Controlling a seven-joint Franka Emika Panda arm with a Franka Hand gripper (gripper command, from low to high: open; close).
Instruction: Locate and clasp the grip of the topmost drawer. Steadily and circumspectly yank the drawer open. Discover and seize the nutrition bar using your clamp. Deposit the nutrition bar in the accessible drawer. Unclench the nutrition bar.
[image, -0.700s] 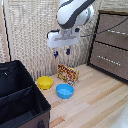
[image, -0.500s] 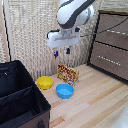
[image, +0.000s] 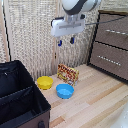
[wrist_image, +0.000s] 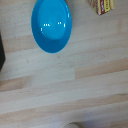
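The arm has risen — clamp (image: 66, 41) hovers high above the table, fingers (image: 60, 43) apart.

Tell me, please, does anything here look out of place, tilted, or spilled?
Only the nutrition bar: it stands tilted on its edge on the wooden table, behind the blue bowl, rather than lying flat. Nothing is spilled; the blue and yellow bowl sit upright.

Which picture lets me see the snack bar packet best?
The exterior view shows it best. There the whole nutrition bar is visible, propped up on the wooden table beside the yellow bowl and behind the blue bowl. The wrist view catches only a cut-off corner of the packet at the picture's edge.
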